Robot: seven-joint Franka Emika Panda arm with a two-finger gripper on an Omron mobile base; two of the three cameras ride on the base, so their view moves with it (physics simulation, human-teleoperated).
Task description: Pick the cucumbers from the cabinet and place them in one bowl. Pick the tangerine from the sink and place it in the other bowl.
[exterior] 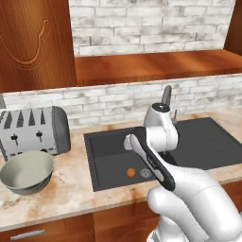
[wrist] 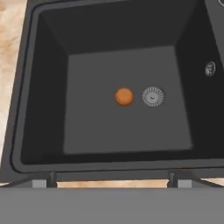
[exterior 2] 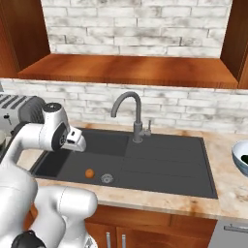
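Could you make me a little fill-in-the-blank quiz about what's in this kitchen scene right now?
1. The tangerine lies on the sink floor right beside the round metal ____.
2. On the counter left of the sink, the grey-green bowl stands in front of a ____.
3. The gripper hangs above the basin with its fingers ____.
4. The wall behind the tap is made of whitish ____.

Missing words: drain; toaster; open; brick
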